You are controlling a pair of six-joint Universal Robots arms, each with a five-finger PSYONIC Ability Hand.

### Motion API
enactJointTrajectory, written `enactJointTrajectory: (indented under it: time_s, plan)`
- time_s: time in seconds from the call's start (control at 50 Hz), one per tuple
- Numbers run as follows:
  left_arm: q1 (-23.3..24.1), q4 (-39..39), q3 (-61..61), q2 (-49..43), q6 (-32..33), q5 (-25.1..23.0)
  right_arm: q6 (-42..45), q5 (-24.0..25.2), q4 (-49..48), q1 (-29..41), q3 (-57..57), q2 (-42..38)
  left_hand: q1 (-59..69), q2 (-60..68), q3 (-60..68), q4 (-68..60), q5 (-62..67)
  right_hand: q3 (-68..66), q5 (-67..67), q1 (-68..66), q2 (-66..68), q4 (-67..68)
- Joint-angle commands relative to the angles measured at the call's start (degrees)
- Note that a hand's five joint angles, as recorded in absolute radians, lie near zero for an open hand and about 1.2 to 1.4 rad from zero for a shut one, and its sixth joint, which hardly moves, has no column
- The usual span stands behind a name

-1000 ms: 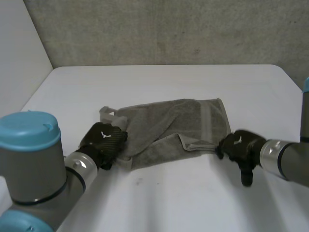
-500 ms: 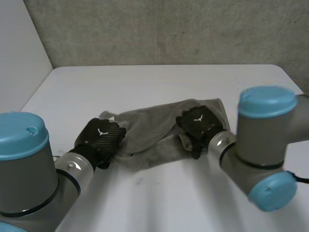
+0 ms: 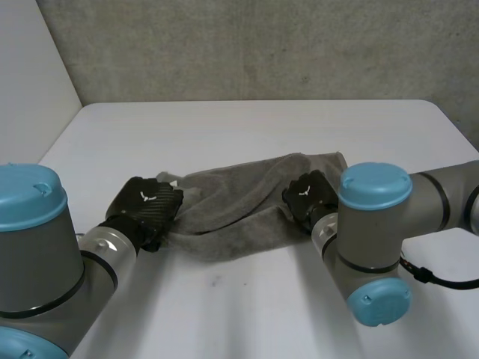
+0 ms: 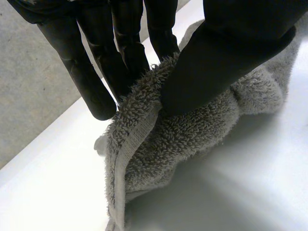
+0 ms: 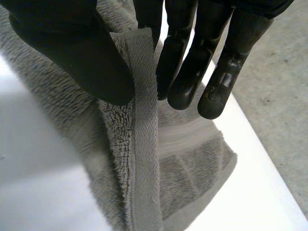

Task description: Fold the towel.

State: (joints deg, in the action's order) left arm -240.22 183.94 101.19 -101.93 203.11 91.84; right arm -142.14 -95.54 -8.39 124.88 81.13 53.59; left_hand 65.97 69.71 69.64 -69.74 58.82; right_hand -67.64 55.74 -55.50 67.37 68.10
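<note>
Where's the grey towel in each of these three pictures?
Head view: towel bunched between left hand and right hand.
Left wrist view: towel pinched in the left hand.
Right wrist view: towel's hem pinched in the right hand.
Shared landmark: the white table.

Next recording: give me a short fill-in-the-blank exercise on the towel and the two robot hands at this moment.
1. The grey towel lies bunched on a ____ table.
2. The left robot hand pinches one end of the towel between its fingers and its ____.
3. The right robot hand pinches the towel's edge too, so ____ robot hands hold it.

Missing words: white; thumb; both
</note>
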Motion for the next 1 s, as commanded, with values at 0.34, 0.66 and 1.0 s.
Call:
enactJointTrajectory:
  time_s: [0.34,0.66,1.0]
  plan:
    - [-3.15,-13.4,-9.95,14.21,3.24,-0.44,1.77,13.1,36.87,-15.45,-9.68,29.03,14.03,10.29,10.36,-10.26,11.18,-12.36,14.26,-24.5,12.63,11.9]
    - [-4.02,-20.12,-10.65,-3.51,13.53,-0.09,10.4,16.09,42.42,-16.68,-7.73,16.65,14.03,10.29,10.36,-10.26,11.18,-12.36,14.26,-24.5,12.63,11.9]
    - [-4.02,3.06,-52.64,-15.41,12.76,0.88,-11.85,7.39,-1.01,-13.96,-34.29,9.34,14.03,10.29,10.36,-10.26,11.18,-12.36,14.26,-24.5,12.63,11.9]
